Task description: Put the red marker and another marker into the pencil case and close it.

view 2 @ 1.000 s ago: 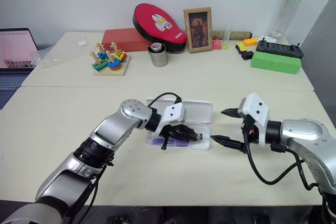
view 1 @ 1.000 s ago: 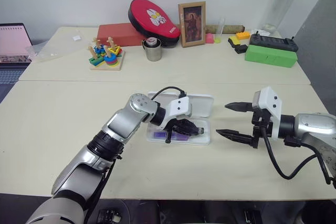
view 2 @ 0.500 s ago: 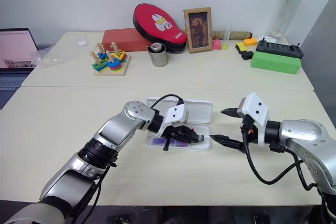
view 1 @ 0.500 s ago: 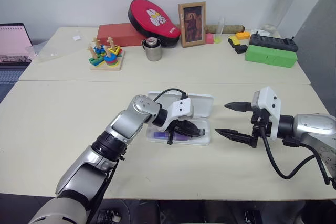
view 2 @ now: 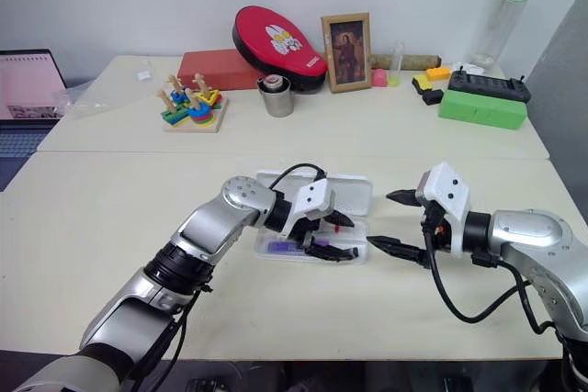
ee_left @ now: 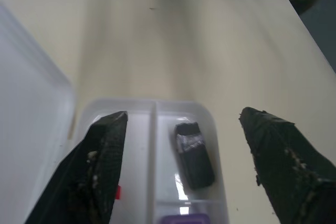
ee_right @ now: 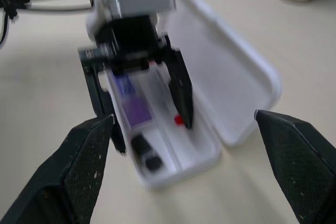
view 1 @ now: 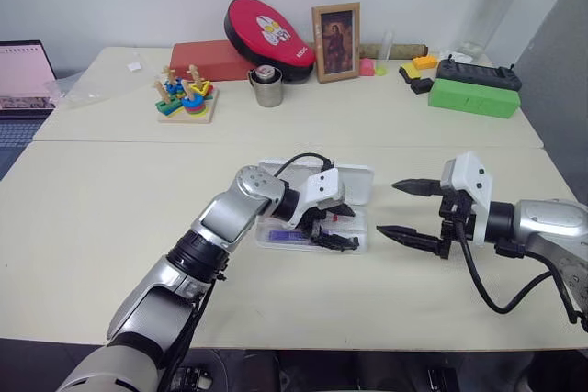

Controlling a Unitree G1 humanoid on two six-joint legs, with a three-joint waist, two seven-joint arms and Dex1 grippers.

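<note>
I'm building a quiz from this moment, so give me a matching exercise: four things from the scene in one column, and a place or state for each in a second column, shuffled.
Things:
1. purple highlighter
2. pencil case
3. left gripper
4. right gripper

Places or states:
A. open, beside the case over bare table
B. lying in the tray
C. open, fingers over the tray
D. lid open, lying flat on the table

Pairs: 1-B, 2-D, 3-C, 4-A
</note>
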